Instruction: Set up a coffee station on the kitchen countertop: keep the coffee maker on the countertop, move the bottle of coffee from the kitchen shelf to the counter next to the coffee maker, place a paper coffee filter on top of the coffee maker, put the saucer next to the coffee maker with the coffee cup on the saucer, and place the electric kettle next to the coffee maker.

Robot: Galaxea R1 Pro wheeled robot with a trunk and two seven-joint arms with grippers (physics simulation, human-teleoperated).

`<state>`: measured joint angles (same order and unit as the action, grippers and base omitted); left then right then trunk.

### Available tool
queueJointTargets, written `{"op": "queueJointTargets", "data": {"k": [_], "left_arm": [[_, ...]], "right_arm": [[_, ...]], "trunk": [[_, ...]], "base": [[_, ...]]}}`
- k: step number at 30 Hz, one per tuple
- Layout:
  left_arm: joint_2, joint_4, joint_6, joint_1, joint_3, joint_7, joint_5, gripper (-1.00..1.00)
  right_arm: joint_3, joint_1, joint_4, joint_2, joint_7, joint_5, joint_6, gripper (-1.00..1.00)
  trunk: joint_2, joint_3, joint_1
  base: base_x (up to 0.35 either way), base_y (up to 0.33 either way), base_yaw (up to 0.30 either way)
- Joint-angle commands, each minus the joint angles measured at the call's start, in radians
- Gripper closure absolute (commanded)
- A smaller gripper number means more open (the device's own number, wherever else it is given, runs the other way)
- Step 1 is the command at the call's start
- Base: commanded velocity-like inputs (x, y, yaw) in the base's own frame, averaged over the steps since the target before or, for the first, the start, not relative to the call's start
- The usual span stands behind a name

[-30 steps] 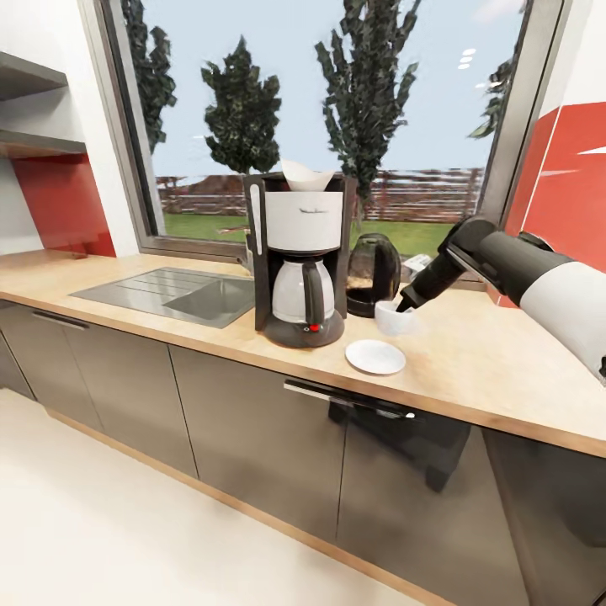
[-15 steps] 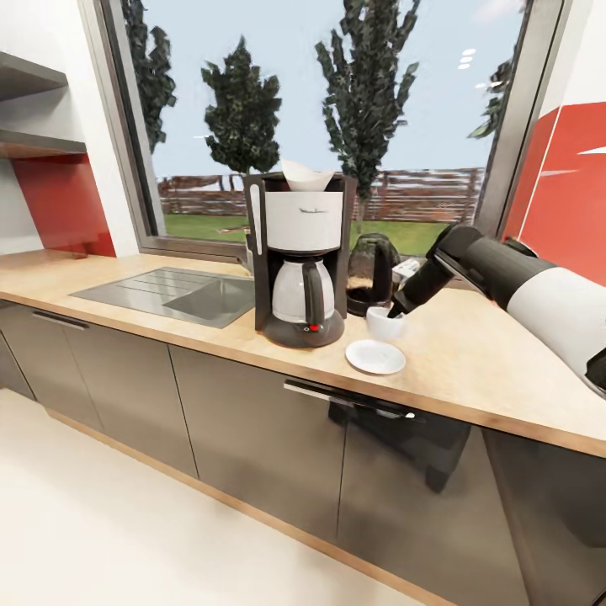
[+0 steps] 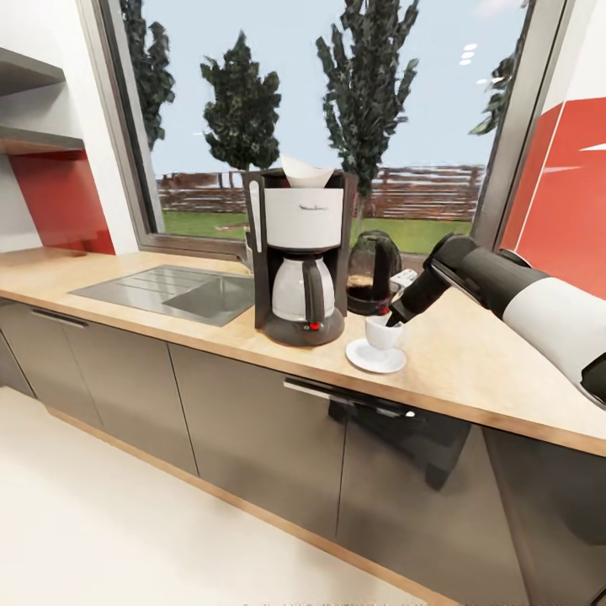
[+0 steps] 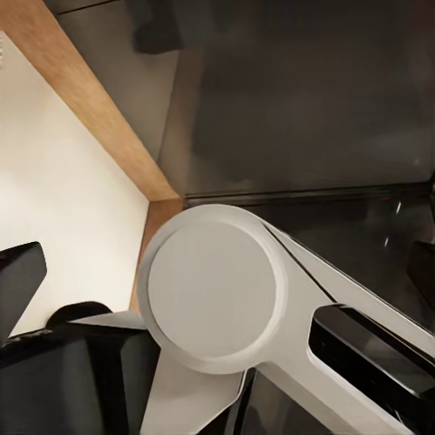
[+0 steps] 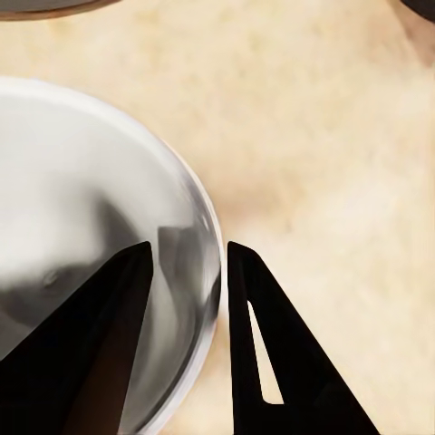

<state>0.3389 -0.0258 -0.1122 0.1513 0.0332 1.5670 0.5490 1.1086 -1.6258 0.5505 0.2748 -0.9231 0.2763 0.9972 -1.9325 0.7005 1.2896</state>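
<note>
The coffee cup [image 3: 385, 333] is seated upright on the saucer [image 3: 375, 359], just beside the coffee maker [image 3: 300, 257]. Its rim is clamped between the right gripper [image 3: 395, 318] fingers, approached from above-right. Release is judged next.

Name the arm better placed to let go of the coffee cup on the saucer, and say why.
Right. The right gripper is already pinching the rim of the coffee cup, which sits on the saucer beside the coffee maker. The left wrist view faces cabinet fronts, away from the countertop.
</note>
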Motion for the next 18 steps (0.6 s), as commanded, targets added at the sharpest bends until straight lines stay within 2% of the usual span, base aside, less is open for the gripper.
{"op": "queueJointTargets", "data": {"k": [1,18], "left_arm": [[0.0,0.0,-0.011,0.001,0.004,0.004,0.002,-1.0],[0.001,0.0,-0.011,0.001,0.004,0.004,0.002,-1.0]], "right_arm": [[0.007,-0.002,0.002,0.001,0.003,0.011,0.006,1.0],[0.007,-0.002,0.002,0.001,0.003,0.012,0.005,1.0]], "trunk": [[-0.001,0.002,0.0],[-0.001,0.012,0.0]], "base": [[0.0,0.0,0.0],[0.0,0.0,0.0]]}}
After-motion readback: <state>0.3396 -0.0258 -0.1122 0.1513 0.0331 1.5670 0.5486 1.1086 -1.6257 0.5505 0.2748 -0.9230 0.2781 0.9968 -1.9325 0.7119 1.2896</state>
